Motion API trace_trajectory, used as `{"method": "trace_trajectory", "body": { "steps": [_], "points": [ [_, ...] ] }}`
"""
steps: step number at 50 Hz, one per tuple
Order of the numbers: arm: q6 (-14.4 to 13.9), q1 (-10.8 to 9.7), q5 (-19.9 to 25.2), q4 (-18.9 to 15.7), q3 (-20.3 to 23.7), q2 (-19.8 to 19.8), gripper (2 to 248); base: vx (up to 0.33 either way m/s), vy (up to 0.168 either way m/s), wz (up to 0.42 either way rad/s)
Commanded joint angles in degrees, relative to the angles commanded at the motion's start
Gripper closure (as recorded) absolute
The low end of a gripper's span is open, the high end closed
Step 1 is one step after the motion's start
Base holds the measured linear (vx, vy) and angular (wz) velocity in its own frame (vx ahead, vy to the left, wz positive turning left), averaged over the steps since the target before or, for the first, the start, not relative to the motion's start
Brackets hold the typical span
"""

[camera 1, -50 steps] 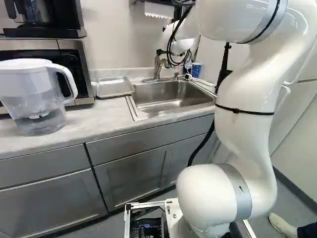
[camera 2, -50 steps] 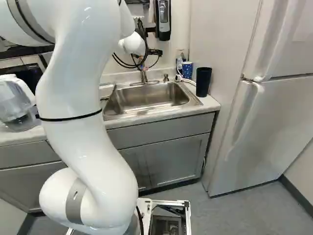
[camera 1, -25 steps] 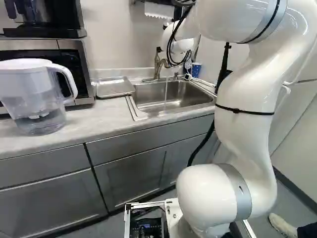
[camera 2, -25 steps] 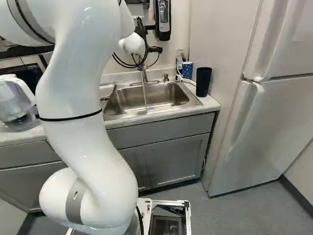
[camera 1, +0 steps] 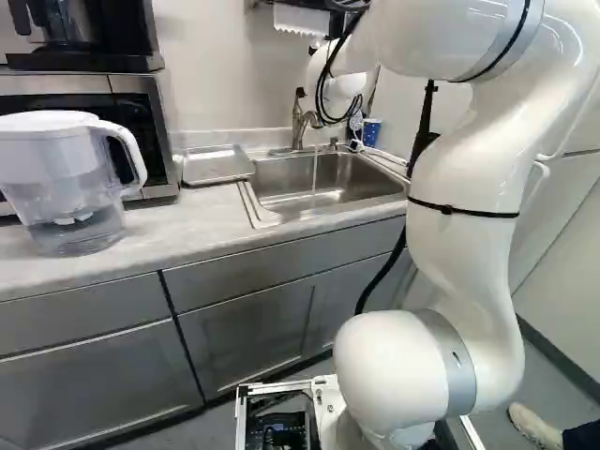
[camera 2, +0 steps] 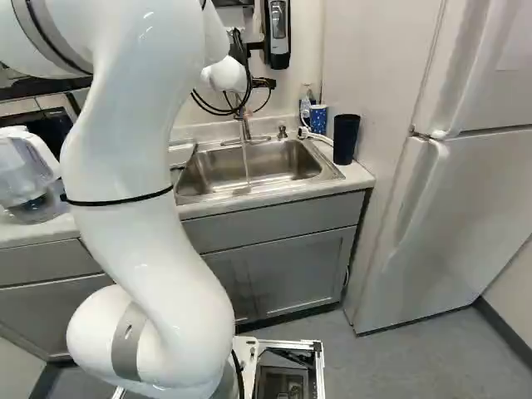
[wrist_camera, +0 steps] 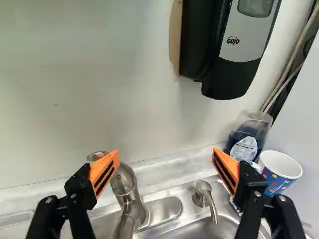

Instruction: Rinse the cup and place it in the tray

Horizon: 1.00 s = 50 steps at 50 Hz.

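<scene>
The sink [camera 2: 283,163] lies below the gripper [camera 2: 263,84], whose fingers stand spread wide. The metal tray [camera 1: 217,163] sits lower, to its left. Water runs from the faucet [wrist_camera: 127,191], near its left finger. To its right stand a tall dark cup [camera 2: 346,140] and, nearer, the dotted cup [wrist_camera: 278,179].

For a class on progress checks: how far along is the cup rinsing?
Done: the faucet looks turned on; water falls into the sink.
In hand: nothing; the end effector is open near the faucet.
Left: grasping a cup, probably the dotted cup by the sink, rinsing it, and placing it in the tray, which holds no cup.
</scene>
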Motion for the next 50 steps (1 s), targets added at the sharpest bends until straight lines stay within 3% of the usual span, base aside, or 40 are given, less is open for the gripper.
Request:
{"method": "trace_trajectory", "body": {
  "steps": [18, 50],
  "points": [
    [0.00, -0.13, 0.00, 0.00, 3.44, 3.02, 3, 0.000, 0.000, 0.000],
    [0.00, -0.24, 0.00, 0.00, 13.57, 12.34, 3, 0.000, 0.000, 0.000]
  ]
}}
